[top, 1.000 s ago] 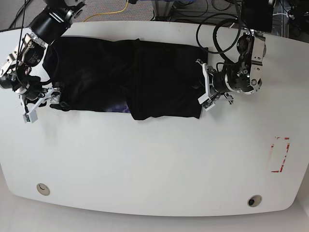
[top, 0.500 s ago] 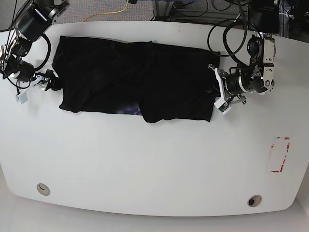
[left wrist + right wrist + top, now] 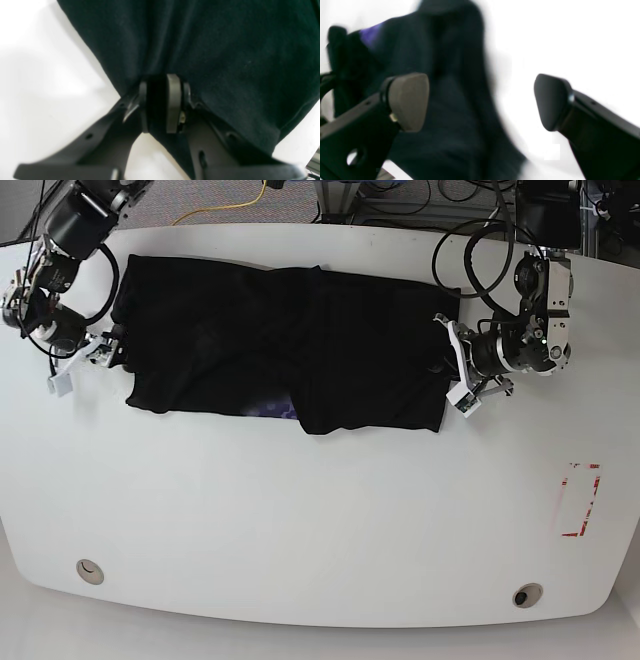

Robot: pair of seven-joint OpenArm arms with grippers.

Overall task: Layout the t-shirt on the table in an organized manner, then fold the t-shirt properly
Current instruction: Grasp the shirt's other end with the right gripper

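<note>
**Jaws: one pinching, one spread**

Your left gripper [image 3: 160,105] is pinching the t-shirt [image 3: 280,345] at its edge; your right gripper [image 3: 480,102] hangs spread wide over the other end, gripping nothing. You have the shirt lying stretched across the far half of the table [image 3: 320,520], a purple print [image 3: 268,409] showing at its near edge.

T-shirt [image 3: 280,350]: plain black cloth, spread flat as a wide band across the 12 o'clock half of the surface [image 3: 320,520], long axis running 9 to 3 o'clock. One fold line runs down its middle; the 3 o'clock half hangs slightly lower. Small purple print peeks out at the 6 o'clock edge near centre. Surface: white, curved edges, two round grommet holes toward 6 o'clock, red rectangle marking at 4 o'clock.
</note>
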